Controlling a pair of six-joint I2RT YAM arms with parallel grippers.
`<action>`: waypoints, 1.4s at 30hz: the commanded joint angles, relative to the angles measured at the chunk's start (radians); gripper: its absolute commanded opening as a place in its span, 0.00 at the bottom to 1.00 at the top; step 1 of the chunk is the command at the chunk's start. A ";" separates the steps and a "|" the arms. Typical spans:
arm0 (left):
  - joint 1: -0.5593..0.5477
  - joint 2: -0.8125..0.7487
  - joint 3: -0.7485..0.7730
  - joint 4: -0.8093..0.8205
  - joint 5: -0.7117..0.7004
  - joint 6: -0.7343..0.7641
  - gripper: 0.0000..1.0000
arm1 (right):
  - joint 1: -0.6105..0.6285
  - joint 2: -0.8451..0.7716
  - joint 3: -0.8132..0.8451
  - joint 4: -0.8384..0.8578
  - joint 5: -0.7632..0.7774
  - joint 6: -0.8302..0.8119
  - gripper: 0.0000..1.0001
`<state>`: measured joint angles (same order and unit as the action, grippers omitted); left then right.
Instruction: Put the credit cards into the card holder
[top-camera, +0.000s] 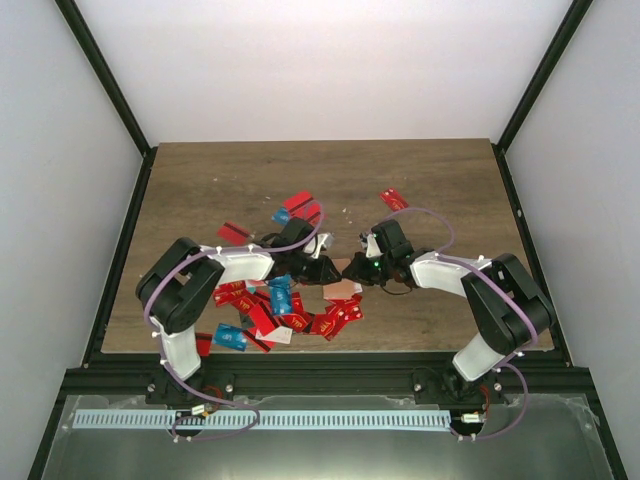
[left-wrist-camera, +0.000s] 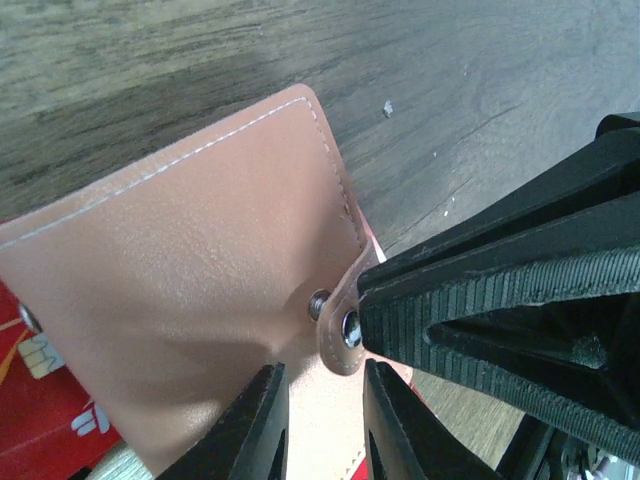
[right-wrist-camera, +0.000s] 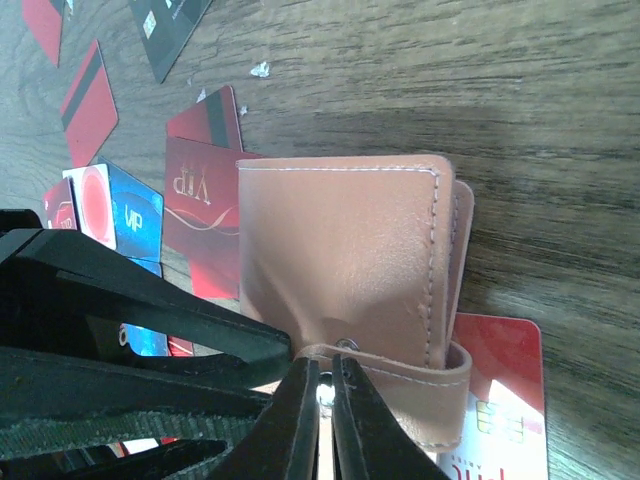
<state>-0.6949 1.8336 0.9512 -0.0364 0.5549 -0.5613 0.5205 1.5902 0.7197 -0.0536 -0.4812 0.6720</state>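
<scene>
The card holder lies near the table's middle, with cards heaped at its 8 o'clock. The right gripper, reaching in from 3 o'clock, pinches the strap. The left gripper, from 9 o'clock, stands narrow around the holder's edge; whether it bites, I cannot tell. Opposed pulls may slip the thin strap free, or the crowded fingertips may collide

This looks like a robot lab, not a home. Two robot arms, the left arm and the right arm, are bolted to a black metal rail at the edge of a wooden table. Plain white walls in a black frame box the table in, and purple cables run along the arms.
</scene>
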 joint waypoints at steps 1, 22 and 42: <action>-0.003 0.027 0.033 -0.004 -0.020 0.014 0.23 | 0.005 0.012 0.023 0.036 0.006 0.009 0.07; -0.004 0.067 0.079 -0.025 -0.024 0.027 0.09 | 0.004 0.045 0.020 0.066 0.021 0.018 0.03; -0.003 0.083 0.122 -0.086 -0.082 0.057 0.04 | 0.004 -0.017 0.040 0.049 0.028 -0.006 0.02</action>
<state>-0.6960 1.8954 1.0466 -0.1085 0.5007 -0.5201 0.5201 1.6276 0.7197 0.0051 -0.4667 0.6895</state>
